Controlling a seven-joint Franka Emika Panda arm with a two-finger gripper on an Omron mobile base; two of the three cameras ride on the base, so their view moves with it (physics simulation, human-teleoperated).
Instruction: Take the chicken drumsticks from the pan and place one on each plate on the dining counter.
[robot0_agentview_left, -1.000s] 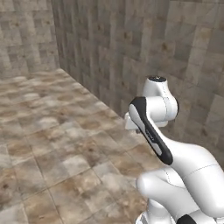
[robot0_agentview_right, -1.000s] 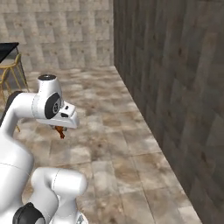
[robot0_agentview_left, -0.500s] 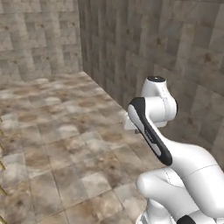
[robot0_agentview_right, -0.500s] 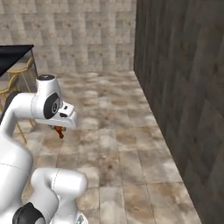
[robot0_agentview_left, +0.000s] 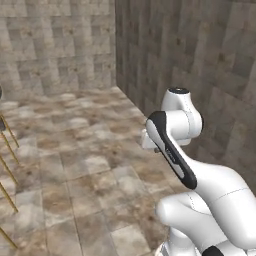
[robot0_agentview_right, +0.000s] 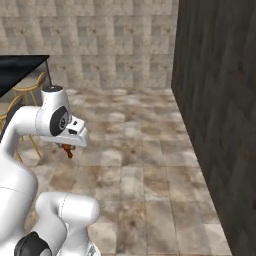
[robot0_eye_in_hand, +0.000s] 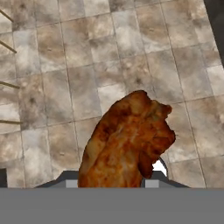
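One chicken drumstick (robot0_eye_in_hand: 127, 140), orange-brown and club-shaped, fills the middle of the hand view and hangs over the tiled floor. My gripper (robot0_agentview_right: 65, 146) is shut on it; its fingertips are hidden behind the meat. In the right base view the drumstick (robot0_agentview_right: 68, 152) shows as a small brown piece hanging under the white hand. The dining counter (robot0_agentview_right: 20, 67), a black slab, stands at the far left of the right base view. The pan and the plates are out of view.
A dark wall (robot0_agentview_right: 220, 100) runs along the right side, and a stone-tiled wall (robot0_agentview_right: 110, 45) closes the far end. Yellow stools (robot0_agentview_right: 27, 90) stand by the counter; their thin legs (robot0_agentview_left: 7, 150) show at the left edge. Tiled floor (robot0_agentview_right: 145, 165) lies open ahead.
The whole picture has shifted: the base has turned, bringing the black counter and the stools further into view. The arm keeps its pose, with the drumstick still held.
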